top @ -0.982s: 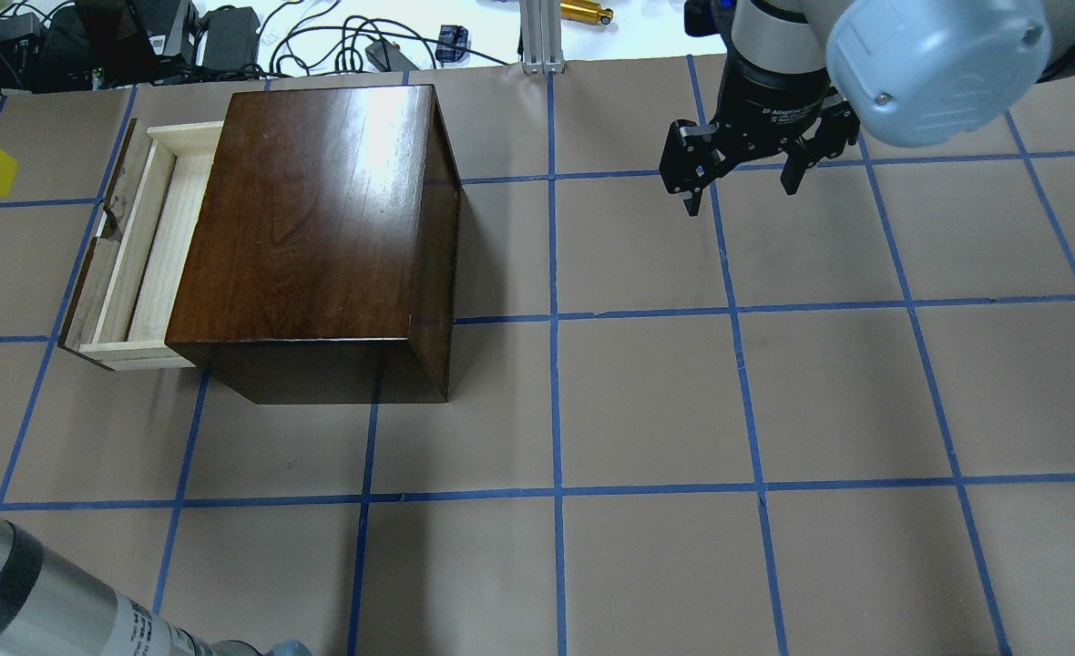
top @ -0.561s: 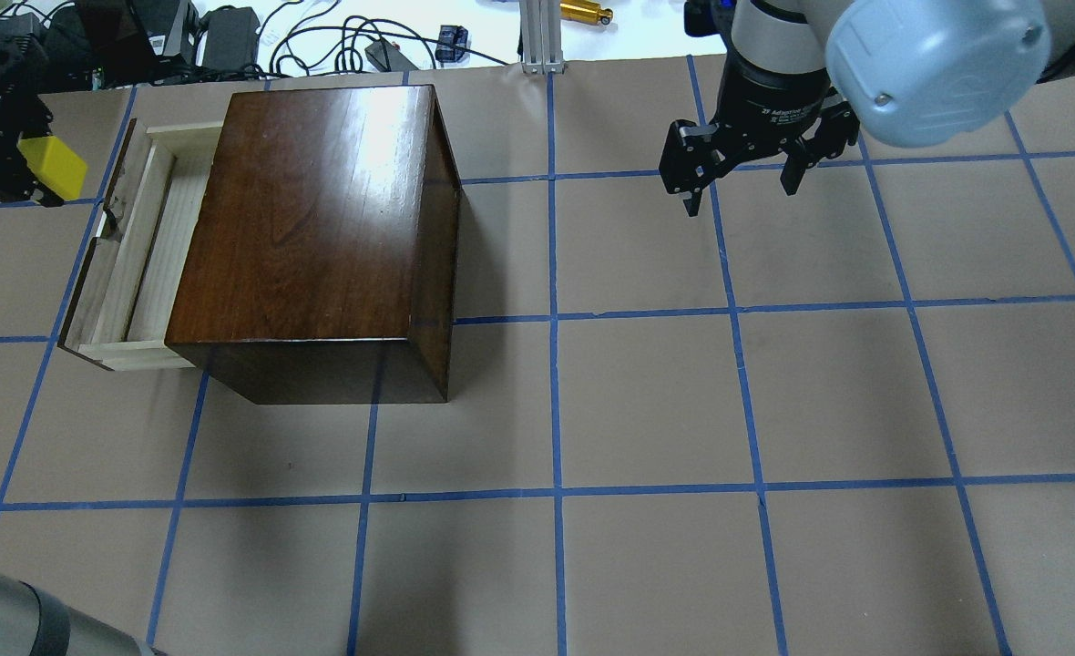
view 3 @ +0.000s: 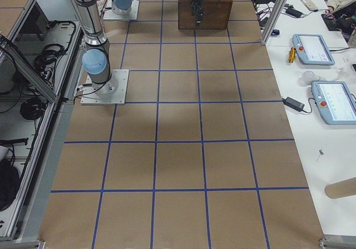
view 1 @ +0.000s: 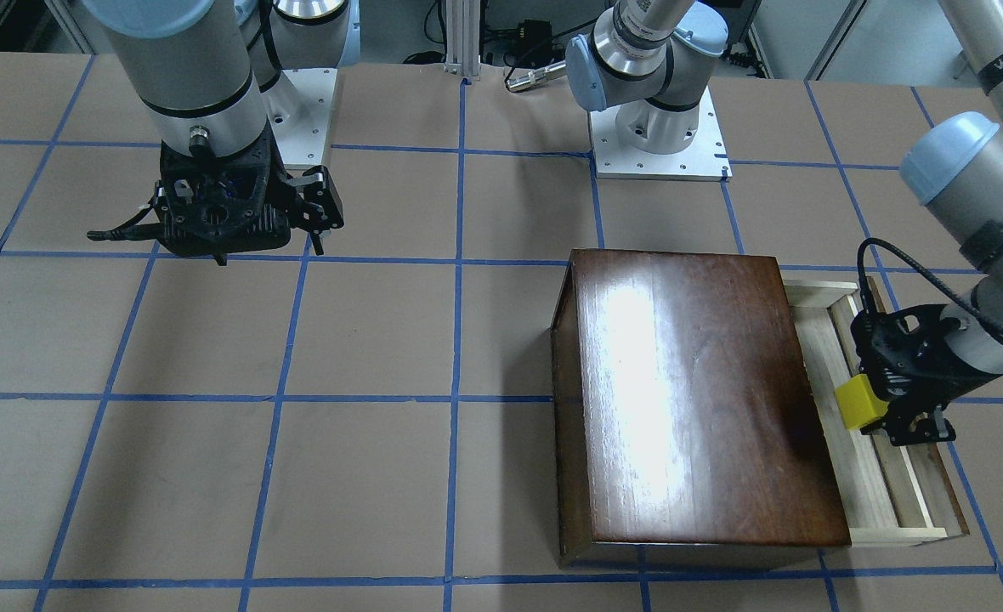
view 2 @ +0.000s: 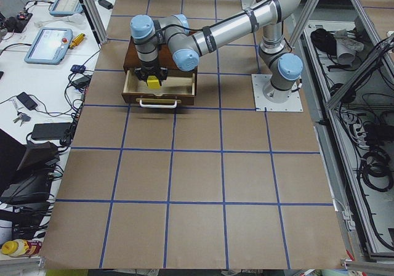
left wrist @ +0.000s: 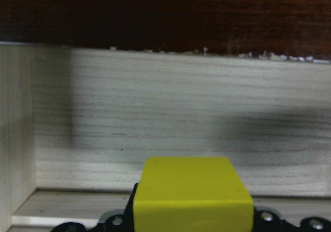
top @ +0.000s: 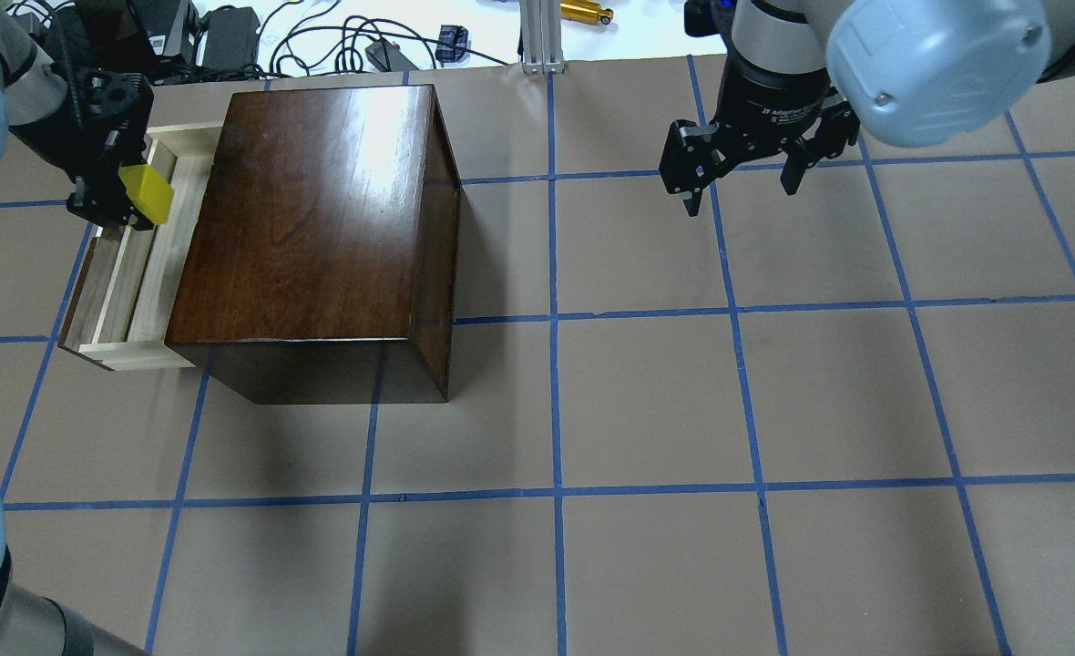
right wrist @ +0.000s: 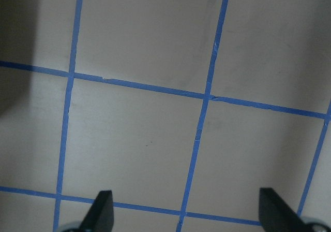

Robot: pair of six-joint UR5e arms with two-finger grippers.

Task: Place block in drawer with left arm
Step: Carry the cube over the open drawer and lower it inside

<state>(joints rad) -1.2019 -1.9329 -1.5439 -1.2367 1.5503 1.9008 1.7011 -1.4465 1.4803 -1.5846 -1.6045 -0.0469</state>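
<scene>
My left gripper (top: 117, 187) is shut on the small yellow block (top: 148, 194) and holds it over the far part of the open drawer (top: 150, 273). The drawer sticks out of the left side of the glossy dark-brown box (top: 319, 219). In the front-facing view the block (view 1: 860, 404) hangs above the pale drawer floor (view 1: 863, 484). In the left wrist view the block (left wrist: 192, 190) sits between the jaws, with the drawer floor (left wrist: 181, 113) below. My right gripper (top: 740, 187) is open and empty, far to the right above the table.
Cables, power bricks and a gold cylinder (top: 587, 12) lie beyond the table's far edge. The drawer's white handle (view 2: 158, 103) shows in the exterior left view. The right wrist view shows only bare brown table (right wrist: 155, 128) with blue tape lines.
My left gripper has carried the yellow block rightward from the table's left edge to above the open drawer. The right arm has not moved.
</scene>
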